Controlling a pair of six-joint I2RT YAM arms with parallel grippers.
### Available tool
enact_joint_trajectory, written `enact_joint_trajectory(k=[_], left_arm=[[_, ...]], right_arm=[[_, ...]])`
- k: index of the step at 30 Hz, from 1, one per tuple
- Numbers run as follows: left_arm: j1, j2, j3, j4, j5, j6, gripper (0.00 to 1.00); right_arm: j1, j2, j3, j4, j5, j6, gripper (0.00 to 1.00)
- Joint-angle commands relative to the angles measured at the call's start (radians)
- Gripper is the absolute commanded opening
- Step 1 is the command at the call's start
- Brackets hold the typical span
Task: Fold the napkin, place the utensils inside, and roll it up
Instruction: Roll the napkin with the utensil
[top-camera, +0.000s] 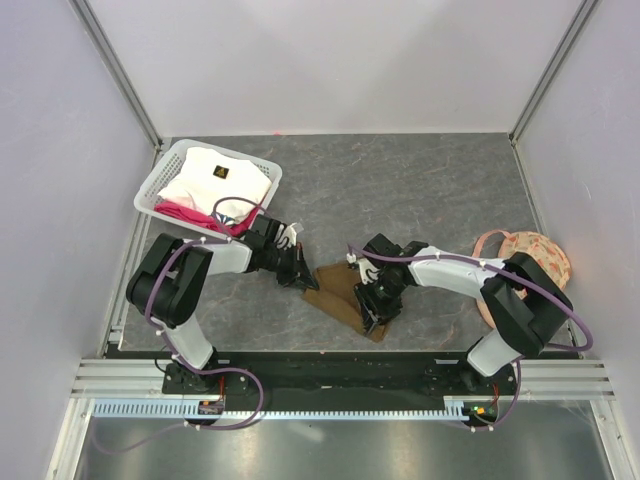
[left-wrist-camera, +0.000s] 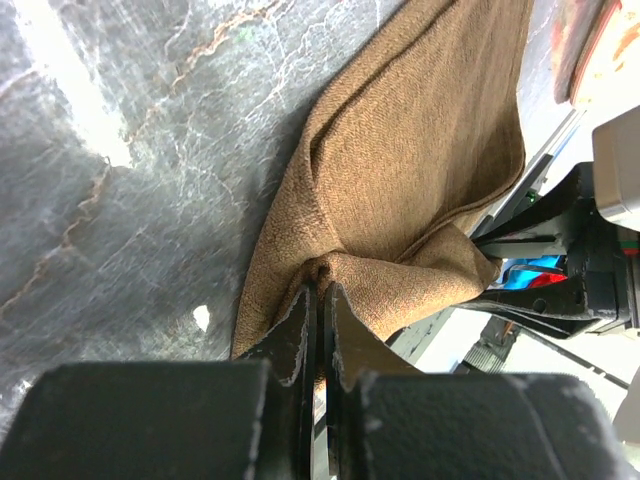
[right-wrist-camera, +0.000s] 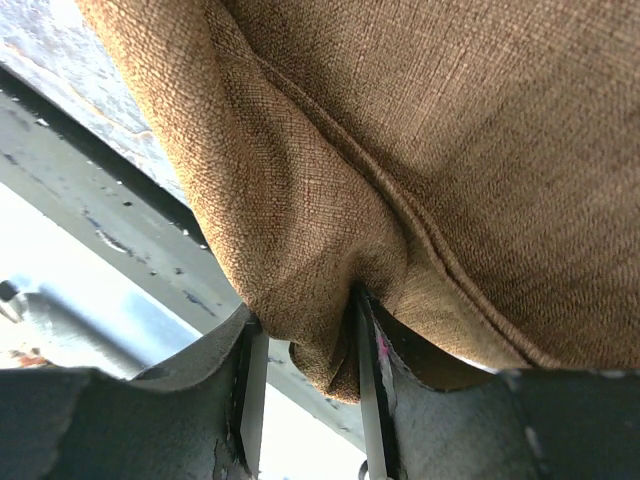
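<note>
The olive-brown napkin (top-camera: 335, 292) lies bunched on the dark table between my two arms. My left gripper (top-camera: 300, 278) is at its left edge. In the left wrist view the left gripper (left-wrist-camera: 322, 288) is shut on a pinched fold of the napkin (left-wrist-camera: 400, 150). My right gripper (top-camera: 374, 306) is at the napkin's near right part. In the right wrist view the right gripper (right-wrist-camera: 305, 330) holds a thick bunch of the napkin (right-wrist-camera: 450, 120) between its fingers, lifted off the table near the front rail. The gold spoon is not in view.
A white basket (top-camera: 157, 186) holding a white cloth (top-camera: 215, 180) and pink fabric stands at the back left. A peach floral round fabric piece (top-camera: 530, 258) lies at the right edge. The table's front rail (right-wrist-camera: 120, 190) runs just below the right gripper.
</note>
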Motion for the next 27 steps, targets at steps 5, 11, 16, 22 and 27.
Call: enact_joint_trajectory(k=[5, 11, 16, 22, 27], left_arm=[[0.004, 0.08, 0.014, -0.106, -0.064, 0.087, 0.02], [0.003, 0.084, 0.032, -0.125, -0.057, 0.095, 0.02], [0.004, 0.093, 0.043, -0.138, -0.05, 0.098, 0.02], [0.004, 0.104, 0.056, -0.157, -0.044, 0.103, 0.02], [0.004, 0.109, 0.065, -0.168, -0.043, 0.104, 0.02]], right_arm=[[-0.027, 0.011, 0.02, -0.098, 0.172, 0.051, 0.5], [-0.018, -0.045, 0.256, -0.23, 0.286, 0.032, 0.75], [0.115, -0.056, 0.388, -0.224, 0.435, -0.023, 0.79], [0.371, -0.033, 0.344, -0.067, 0.697, -0.079, 0.79], [0.474, 0.004, 0.279, 0.064, 0.776, -0.101, 0.77]])
